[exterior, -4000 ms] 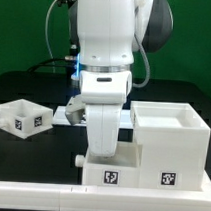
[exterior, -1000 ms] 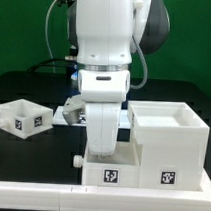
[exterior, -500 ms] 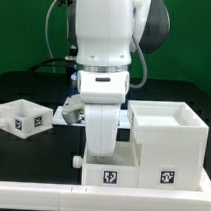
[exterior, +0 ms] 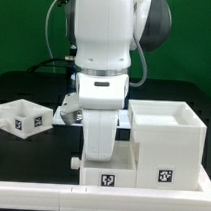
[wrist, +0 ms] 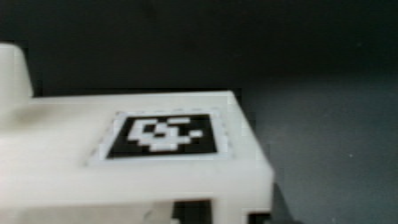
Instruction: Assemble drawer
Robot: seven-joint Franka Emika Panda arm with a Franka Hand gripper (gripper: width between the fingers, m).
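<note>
The drawer's large white cube shell [exterior: 170, 137] stands at the exterior view's right, with a tag on its front. One small white tray [exterior: 110, 178] lies against the shell's left side, its tag facing the camera. My gripper [exterior: 101, 161] reaches straight down onto this tray; the hand hides the fingers. In the wrist view the tray's tagged face [wrist: 164, 135] takes up the lower left of the picture. The second tray [exterior: 20, 117] lies apart at the exterior view's left.
The marker board [exterior: 63, 113] lies flat behind the arm. The table is black, with a white strip [exterior: 49, 197] along its front edge. A green backdrop stands behind.
The hand has come a little lower and slightly to the left, and the tray under it has shifted slightly left. The shell has also shifted slightly left; the second tray stays put.
</note>
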